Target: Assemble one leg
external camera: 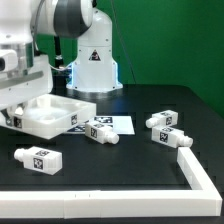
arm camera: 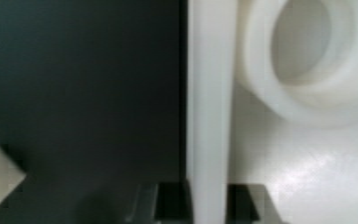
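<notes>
Several legs, stubby white pegs with square tags, lie loose on the black table: one at the front left (external camera: pixel 38 157), one in the middle (external camera: pixel 100 131), two on the exterior view's right (external camera: pixel 160 120) (external camera: pixel 175 139). My gripper (external camera: pixel 14 100) is at the exterior view's left, over the large white square panel (external camera: pixel 48 113), close to the front left leg. In the wrist view my gripper (arm camera: pixel 210 190) has a dark finger (arm camera: pixel 172 200) on each side of the panel's raised rim (arm camera: pixel 211 90) and pressed against it. A round corner hole (arm camera: pixel 318 50) shows beside the rim. Part of a leg shows at the wrist view's lower left edge.
The marker board (external camera: pixel 118 123) lies flat behind the middle leg. A white L-shaped fence (external camera: pixel 195 170) runs along the front and the exterior view's right of the table. The arm's white base (external camera: pixel 95 65) stands at the back.
</notes>
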Controlling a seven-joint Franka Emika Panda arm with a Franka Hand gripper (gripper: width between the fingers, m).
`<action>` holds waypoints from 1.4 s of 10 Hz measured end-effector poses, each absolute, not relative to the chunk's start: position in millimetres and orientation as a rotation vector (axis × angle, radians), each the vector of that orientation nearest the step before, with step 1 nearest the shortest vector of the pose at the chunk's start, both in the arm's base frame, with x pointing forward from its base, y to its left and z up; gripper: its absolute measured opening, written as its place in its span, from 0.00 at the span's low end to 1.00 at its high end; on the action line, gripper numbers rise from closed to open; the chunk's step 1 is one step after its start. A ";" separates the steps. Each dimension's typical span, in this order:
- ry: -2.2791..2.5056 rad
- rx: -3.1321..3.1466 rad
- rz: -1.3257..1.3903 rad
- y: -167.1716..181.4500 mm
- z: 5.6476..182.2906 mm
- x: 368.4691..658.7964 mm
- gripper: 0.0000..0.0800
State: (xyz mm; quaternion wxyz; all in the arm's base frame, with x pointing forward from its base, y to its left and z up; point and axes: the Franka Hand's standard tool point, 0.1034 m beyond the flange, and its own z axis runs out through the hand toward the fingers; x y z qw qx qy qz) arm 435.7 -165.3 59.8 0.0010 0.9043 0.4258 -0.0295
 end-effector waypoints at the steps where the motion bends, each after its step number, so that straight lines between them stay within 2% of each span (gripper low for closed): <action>1: 1.192 2.912 -0.124 -153.3 75.3 449.8 0.07; 2: 1.024 2.964 -0.122 -142.8 83.9 471.6 0.07; 3: 0.873 2.994 -0.110 -128.2 84.2 498.6 0.07; 5: 0.734 3.001 -0.079 -94.7 75.0 549.0 0.07; 7: 0.575 3.007 -0.062 -55.3 38.7 597.4 0.07; 14: 0.573 3.005 -0.056 -54.8 39.1 600.4 0.07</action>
